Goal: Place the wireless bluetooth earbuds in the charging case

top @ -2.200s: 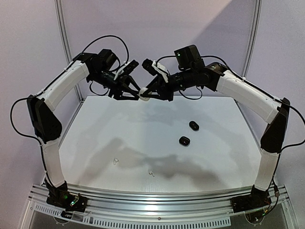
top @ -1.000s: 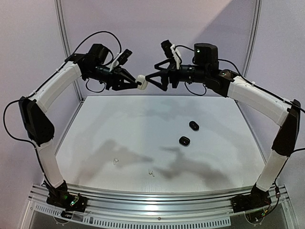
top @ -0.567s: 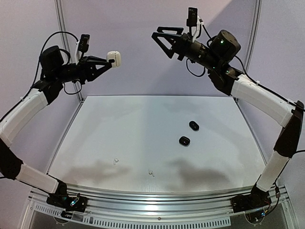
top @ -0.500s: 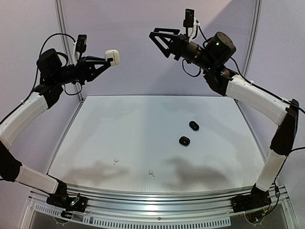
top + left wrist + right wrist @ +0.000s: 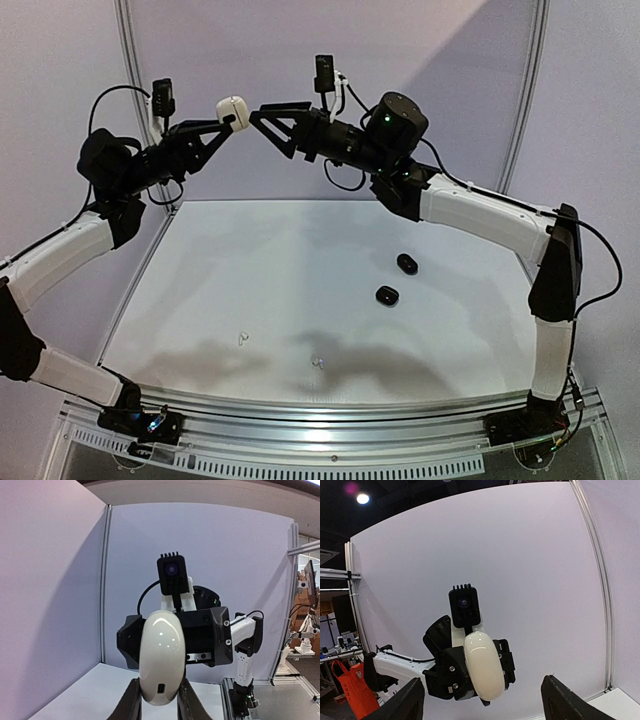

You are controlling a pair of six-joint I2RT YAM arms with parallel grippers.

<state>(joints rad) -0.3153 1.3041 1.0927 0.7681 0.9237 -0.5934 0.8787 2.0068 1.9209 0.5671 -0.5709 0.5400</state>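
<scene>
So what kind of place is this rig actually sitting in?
Probably a partitioned booth in a robotics lab or workshop: plain panel walls enclose the white table, and past them the wrist views show what looks like a monitor and a dark ceiling with a spotlight.

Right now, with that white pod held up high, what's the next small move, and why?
Probably the right gripper should ease forward and close on the free end of the white case. The left gripper holds that case aloft; the right one stands open, facing it, not touching.
</scene>
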